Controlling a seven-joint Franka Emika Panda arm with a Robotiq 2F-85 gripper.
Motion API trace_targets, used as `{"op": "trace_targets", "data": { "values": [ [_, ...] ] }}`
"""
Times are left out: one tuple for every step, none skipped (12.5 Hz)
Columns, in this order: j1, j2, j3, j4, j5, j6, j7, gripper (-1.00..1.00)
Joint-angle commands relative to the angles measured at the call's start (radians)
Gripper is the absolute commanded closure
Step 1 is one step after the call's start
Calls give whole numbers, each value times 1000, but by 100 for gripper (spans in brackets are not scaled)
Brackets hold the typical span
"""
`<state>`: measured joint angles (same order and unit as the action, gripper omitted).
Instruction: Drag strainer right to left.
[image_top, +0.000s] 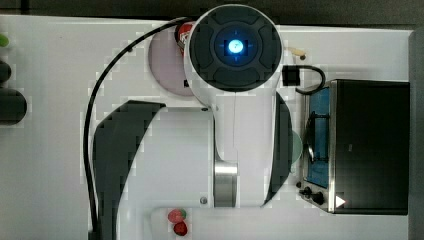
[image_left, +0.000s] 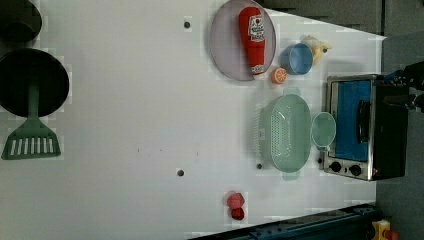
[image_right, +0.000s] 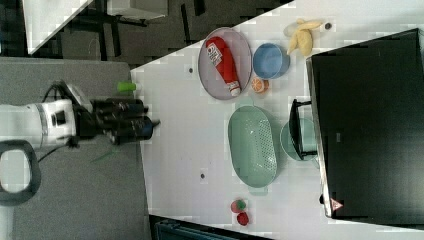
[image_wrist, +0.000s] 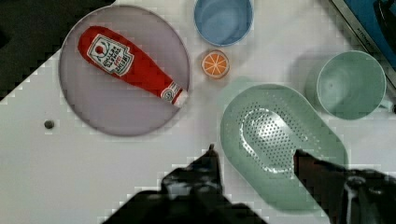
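One risk: the half-open, empty gripper (image_wrist: 254, 156) could knock the smooth green cup (image_wrist: 351, 84) beside the pale sage-green perforated oval plastic strainer (image_wrist: 280, 144).

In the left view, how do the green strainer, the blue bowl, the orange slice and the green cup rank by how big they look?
Largest to smallest, as the left view shows them:
1. strainer
2. blue bowl and green cup: these look much alike, so I would not rank one above the other
3. orange slice
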<state>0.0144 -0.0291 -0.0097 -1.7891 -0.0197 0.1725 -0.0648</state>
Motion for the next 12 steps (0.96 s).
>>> {"op": "trace_targets", "data": {
  "values": [
    [-27,-466,-26,-146,-36,-294,137,-58],
    [-27,-466,-26,-152,-36,-296,137,-80],
    [-26,-464,-25,-159,-34,-290,137,-100],
    [-24,-458,-22,-169,-34,-281,137,-100],
    [-23,-447,-19,-187,-34,-271,137,-100],
    [-23,-431,-15,-213,-34,-250,137,-100],
    [-23,-410,-12,-247,-34,-216,141,-100],
    [-23,-385,-8,-285,-34,-172,154,-100],
    [-23,-355,-5,-324,-34,-122,164,-100],
    [-23,-320,-3,-364,-34,-64,181,-100],
    [-23,-282,-1,-403,-34,4,215,-100],
    [-23,-241,1,-441,-34,84,268,-100]
  ]
}}
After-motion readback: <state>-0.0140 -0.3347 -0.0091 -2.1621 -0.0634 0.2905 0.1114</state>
